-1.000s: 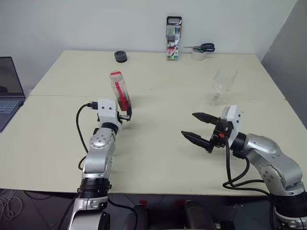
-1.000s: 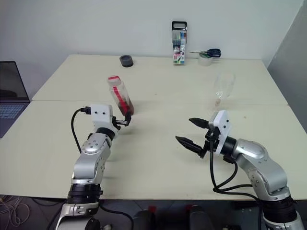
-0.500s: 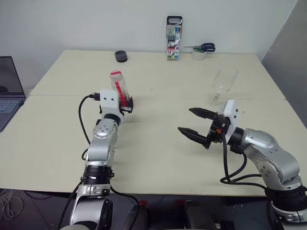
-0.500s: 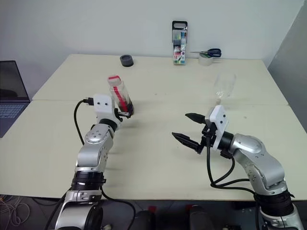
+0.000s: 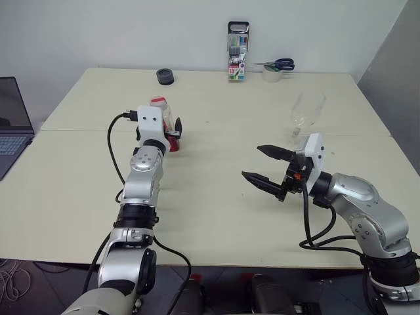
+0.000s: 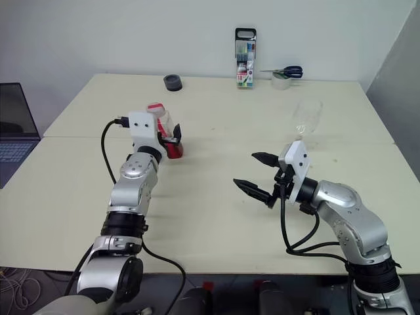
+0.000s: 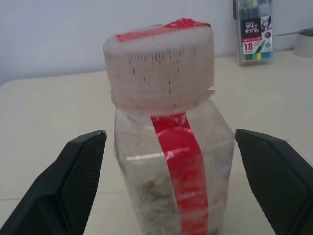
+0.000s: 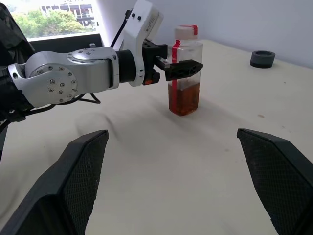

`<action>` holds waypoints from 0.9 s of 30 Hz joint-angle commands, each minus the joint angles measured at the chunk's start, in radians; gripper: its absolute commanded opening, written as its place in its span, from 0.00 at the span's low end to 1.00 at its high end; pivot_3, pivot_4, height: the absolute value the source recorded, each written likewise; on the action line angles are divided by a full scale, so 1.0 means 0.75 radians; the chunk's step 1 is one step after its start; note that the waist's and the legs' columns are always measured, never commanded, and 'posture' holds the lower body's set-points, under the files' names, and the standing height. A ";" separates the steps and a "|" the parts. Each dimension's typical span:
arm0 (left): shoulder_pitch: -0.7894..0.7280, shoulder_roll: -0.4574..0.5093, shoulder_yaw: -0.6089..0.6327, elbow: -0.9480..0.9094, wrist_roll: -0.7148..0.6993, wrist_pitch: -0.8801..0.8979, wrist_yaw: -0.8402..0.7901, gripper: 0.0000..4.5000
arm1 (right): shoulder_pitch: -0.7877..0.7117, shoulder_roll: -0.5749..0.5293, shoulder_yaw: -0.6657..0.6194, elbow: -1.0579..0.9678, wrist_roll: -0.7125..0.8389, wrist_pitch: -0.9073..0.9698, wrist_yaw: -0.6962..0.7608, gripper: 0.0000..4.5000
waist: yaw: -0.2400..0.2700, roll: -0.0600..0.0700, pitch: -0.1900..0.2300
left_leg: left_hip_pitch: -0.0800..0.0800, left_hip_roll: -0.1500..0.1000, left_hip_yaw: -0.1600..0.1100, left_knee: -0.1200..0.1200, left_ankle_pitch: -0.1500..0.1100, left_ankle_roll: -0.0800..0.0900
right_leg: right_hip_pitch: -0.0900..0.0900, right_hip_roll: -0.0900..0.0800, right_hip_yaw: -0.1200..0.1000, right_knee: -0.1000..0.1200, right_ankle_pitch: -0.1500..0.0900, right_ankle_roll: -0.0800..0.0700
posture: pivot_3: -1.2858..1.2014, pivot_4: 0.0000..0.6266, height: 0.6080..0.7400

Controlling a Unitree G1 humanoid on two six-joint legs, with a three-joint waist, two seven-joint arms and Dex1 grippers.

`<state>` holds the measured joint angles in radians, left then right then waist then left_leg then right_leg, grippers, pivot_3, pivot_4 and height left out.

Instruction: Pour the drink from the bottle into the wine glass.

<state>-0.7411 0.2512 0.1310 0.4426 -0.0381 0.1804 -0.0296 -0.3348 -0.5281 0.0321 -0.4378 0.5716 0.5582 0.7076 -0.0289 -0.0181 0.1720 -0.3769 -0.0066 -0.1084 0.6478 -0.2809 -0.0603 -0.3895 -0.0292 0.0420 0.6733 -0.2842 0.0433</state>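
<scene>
We see the small clear plastic bottle with a red label strip and pale cap (image 8: 185,68) standing upright on the pale worktop (image 5: 210,197), on the robot's left side, with the left tool (image 7: 181,186) spread wide around it, one finger on each side and neither plainly pressing it. The clear stemmed wine glass (image 5: 304,115) stands well apart on the far right, just beyond the right tool (image 5: 266,164), which hangs wide and empty above the worktop. Our worry is that the cap looks to be on, so tilting would pour nothing, or that a finger nudges the light bottle over before the grip closes; a grip too near the neck could let it swing. The right wrist view shows what the head views hide behind the left wrist: the amber-brown drink (image 8: 184,98) fills only the lower part of the bottle. The left wrist view shows the gaps on both sides of the bottle
</scene>
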 commanded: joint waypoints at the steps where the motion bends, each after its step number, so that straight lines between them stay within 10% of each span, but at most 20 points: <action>1: -0.051 0.028 0.024 0.037 0.010 -0.057 0.019 1.00 | -0.027 0.004 -0.014 -0.046 0.019 0.001 0.000 1.00 | 0.000 0.000 0.000 | 0.000 0.000 0.000 0.000 0.000 0.000 | 0.000 0.000 0.000 0.000 0.000 0.000 | 0.52 0.24 1.00; 18: -0.108 0.026 0.005 0.135 0.005 -0.123 0.003 1.00 | -0.019 -0.003 -0.029 -0.049 0.022 0.001 0.000 1.00 | 0.000 0.000 0.000 | -0.001 0.000 -0.001 0.001 0.002 -0.004 | -0.001 0.000 0.000 0.000 0.000 0.000 | 0.52 0.24 1.00; 27: -0.103 0.017 0.006 0.144 0.001 -0.134 -0.008 0.47 | -0.016 -0.009 -0.028 -0.054 0.020 0.005 0.000 1.00 | -0.002 0.000 0.000 | -0.002 0.000 -0.001 0.001 0.002 -0.004 | -0.001 0.000 0.000 0.000 0.000 0.000 | 0.52 0.24 1.00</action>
<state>-0.7932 0.2571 0.1307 0.5634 -0.0402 0.1005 -0.0346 -0.3349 -0.5292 0.0312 -0.4379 0.5721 0.5614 0.7071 -0.0301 -0.0182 0.1721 -0.3780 -0.0068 -0.1087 0.6483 -0.2791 -0.0633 -0.3902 -0.0294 0.0417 0.6734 -0.2842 0.0433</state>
